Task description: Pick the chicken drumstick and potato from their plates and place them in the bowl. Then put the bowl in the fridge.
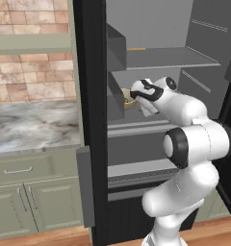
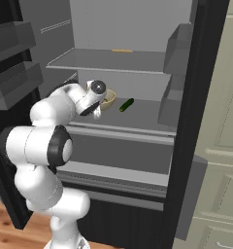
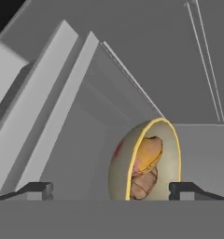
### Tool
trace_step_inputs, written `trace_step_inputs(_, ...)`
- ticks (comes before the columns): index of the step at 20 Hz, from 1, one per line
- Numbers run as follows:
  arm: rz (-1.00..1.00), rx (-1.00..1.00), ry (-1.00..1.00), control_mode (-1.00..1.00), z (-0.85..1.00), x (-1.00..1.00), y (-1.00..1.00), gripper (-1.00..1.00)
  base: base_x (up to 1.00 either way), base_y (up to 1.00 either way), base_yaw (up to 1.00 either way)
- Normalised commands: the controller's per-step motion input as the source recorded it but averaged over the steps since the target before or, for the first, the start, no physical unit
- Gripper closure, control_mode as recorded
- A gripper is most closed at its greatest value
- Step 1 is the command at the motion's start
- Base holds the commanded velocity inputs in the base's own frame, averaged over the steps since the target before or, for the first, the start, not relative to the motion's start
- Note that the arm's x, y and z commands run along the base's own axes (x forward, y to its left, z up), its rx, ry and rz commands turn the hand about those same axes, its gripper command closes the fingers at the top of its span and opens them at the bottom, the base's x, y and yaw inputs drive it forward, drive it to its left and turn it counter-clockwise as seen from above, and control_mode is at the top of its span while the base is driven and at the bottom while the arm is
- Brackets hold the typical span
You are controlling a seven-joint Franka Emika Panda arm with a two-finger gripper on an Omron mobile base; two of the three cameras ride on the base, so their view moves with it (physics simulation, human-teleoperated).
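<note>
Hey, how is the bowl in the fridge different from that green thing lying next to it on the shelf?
The bowl is round, tan and deep; the green thing is long, thin and dark green. The bowl holds food, seen in the hand view; the green thing lies bare on the shelf. The bowl sits right by the robot's hand, with the open fingers on either side of it in the hand view; the green thing lies apart, to its right. Both rest on the same fridge shelf.

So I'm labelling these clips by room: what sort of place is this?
Most likely a home kitchen: an open black fridge with grey shelves, a marble-look counter over pale green cabinets, and a brick backsplash.
</note>
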Motion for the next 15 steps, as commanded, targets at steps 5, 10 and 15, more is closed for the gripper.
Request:
trace_step_inputs(5,0.0,-0.02,0.0,-1.0,0.24,-0.61,-0.01,-1.0,0.0,0.0,0.0)
trace_step_inputs(10,-0.01,0.0,0.0,-1.0,0.26,-0.6,0.0,-1.0,0.0,0.0,0.0)
trace_step_inputs(15,-0.06,0.0,0.0,-1.0,0.22,-0.64,-0.01,-1.0,0.0,0.0,0.0)
